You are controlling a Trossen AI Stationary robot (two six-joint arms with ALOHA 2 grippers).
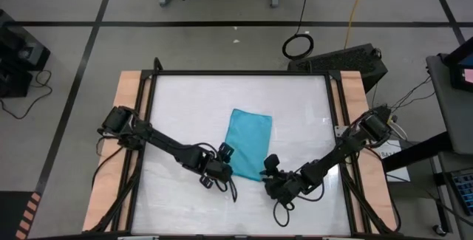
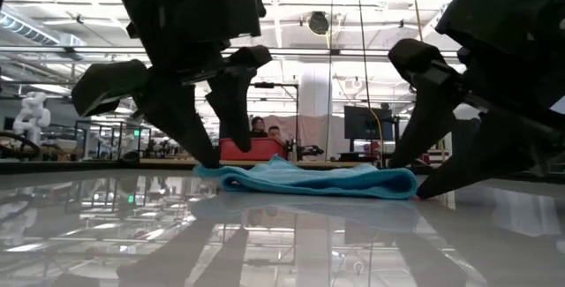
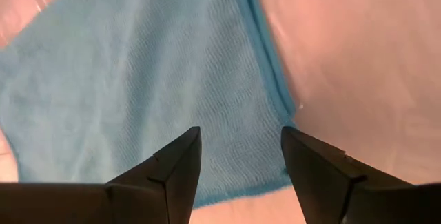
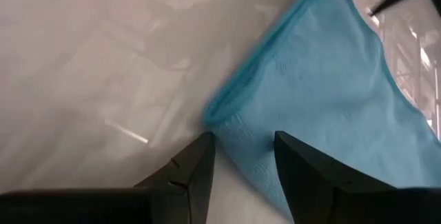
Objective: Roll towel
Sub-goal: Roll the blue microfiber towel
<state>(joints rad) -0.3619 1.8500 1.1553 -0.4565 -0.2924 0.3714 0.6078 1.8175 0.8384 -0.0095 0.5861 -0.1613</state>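
Blue towel (image 1: 249,143) lies flat in the middle of the white table (image 1: 185,100), not rolled yet. Its long side runs from the top of the frame down to the bottom, leaning a little to the left. Left tool (image 1: 224,159) and right tool (image 1: 270,168) sit at its two bottom corners, both spread apart and holding nothing. Both should pinch the edge together and turn it evenly, so the roll stays straight.

Both tools crowd the towel's (image 1: 250,142) near edge; its far side lies open.
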